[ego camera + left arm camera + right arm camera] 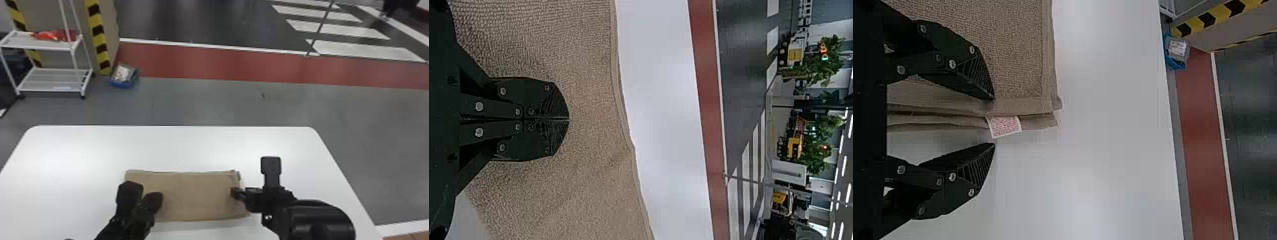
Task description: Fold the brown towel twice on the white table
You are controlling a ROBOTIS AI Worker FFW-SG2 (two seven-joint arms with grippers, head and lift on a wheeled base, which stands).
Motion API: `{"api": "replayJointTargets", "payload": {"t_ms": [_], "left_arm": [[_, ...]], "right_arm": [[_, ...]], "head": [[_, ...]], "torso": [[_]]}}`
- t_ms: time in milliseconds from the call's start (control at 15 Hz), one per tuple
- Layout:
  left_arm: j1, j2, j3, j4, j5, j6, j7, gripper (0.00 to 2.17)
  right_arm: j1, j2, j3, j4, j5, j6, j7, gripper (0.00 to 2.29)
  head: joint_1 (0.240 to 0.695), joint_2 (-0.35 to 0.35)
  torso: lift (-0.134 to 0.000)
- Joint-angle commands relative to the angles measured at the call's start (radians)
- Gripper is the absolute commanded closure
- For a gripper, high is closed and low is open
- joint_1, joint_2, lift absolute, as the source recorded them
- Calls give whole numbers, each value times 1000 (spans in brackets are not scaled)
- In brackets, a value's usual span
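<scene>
So on the left, the left gripper (pixel 154 200) is closed over that end of the brown towel (pixel 198 198), which lies folded on the white worktop (pixel 191 146) (little white label (pixel 1004 126) poking out its right edge, lol), and the right gripper (pixel 237 193) is partly open around that edge.

Left arm in from the bottom edge, angled forward and inward. Left gripper (pixel 141 193): both flat black fingers pressed together, tips meeting. Right arm in from bottom right, rounded black wrist housing (pixel 319 220) behind the right gripper (pixel 254 178), fingers spread, clear gap between tips.
</scene>
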Motion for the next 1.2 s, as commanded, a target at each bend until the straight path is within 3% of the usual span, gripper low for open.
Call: {"api": "replayJointTargets", "payload": {"t_ms": [0,133,267,467,1133], "left_arm": [[0,-1,1,0,0,25,0,2010],[-1,-1,-1,0,-2,34,-5,2010],[-6,-1,-1,0,-3,37,-5,2010],[-9,-1,-4,0,-2,52,-5,2010],[-11,-1,-13,0,4,89,-10,2013]], "right_arm": [[-10,0,0,10,-13,17,12,680],[-13,-3,0,11,-37,45,27,684],[-13,-3,-2,10,-41,63,40,998],[0,-4,-16,-7,-67,72,60,1139],[118,-10,-60,-266,-261,78,86,1146]], "head": [[695,-188],[695,-180],[695,-174],[695,-170],[695,-152]], "torso": [[0],[0],[0],[0],[0]]}}
